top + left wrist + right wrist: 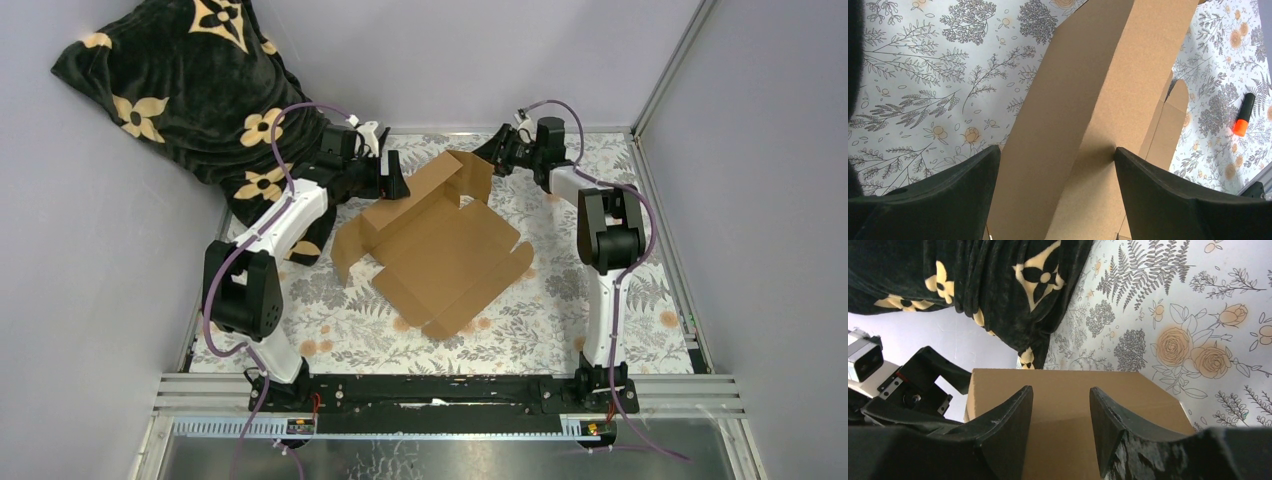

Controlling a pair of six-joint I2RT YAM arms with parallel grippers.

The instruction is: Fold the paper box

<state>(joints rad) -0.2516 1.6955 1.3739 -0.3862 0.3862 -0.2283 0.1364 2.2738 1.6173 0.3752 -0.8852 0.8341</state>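
Half-flat mid-bench, long axis slanting toward the far edge: plain brown corrugated cardboard paper box (440, 250), raised far flaps flanked by left gripper (1055, 155), jaws wide apart astride one panel, and right gripper (1060, 395), jaws slightly parted, clasping nothing

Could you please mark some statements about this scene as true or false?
1. The paper box lies fully flat. False: parts of it stand up.
2. A marker lies on the tablecloth. True.
3. The left gripper has its jaws apart. True.
4. The blanket covers the box. False: it lies at the far left, off the box.
5. The right gripper holds the marker. False: its open jaws are at the box.
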